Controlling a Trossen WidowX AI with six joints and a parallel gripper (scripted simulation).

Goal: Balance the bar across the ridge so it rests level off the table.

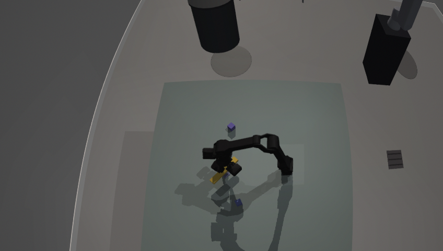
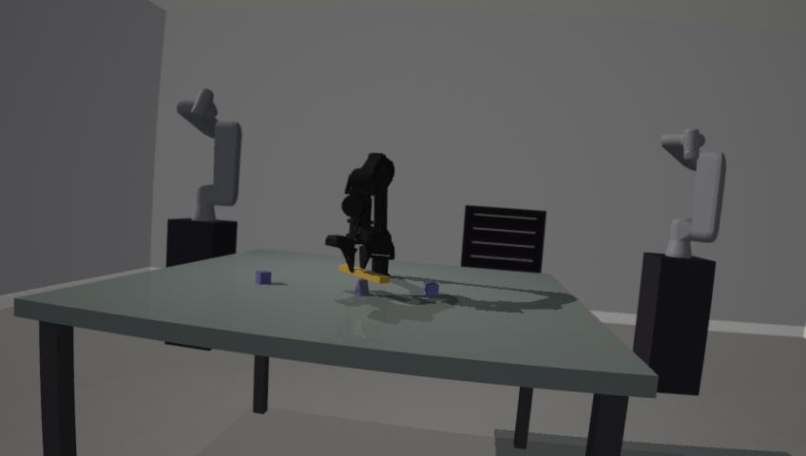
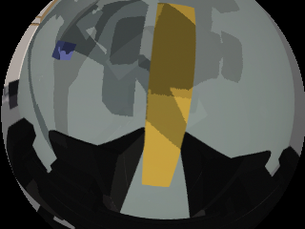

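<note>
The yellow bar (image 1: 217,178) (image 2: 375,277) (image 3: 162,167) is held clear of the table. It slants down to the right in the exterior view; its true tilt is hard to tell. My gripper (image 1: 226,169) (image 2: 357,270) (image 3: 163,134) points down and is shut on the bar, with one finger on each side. The small purple-grey ridge (image 1: 227,174) (image 2: 361,288) stands on the table below the bar, partly hidden by it in the top view. A narrow gap seems to show between them in the exterior view. The ridge is not visible in the wrist view.
A purple cube (image 1: 231,126) (image 2: 263,277) and a blue cube (image 1: 238,202) (image 2: 431,289) (image 3: 64,51) stand on the table (image 1: 323,124) (image 2: 169,316), on opposite sides of the ridge. Arm shadows cross the table around the ridge and blue cube.
</note>
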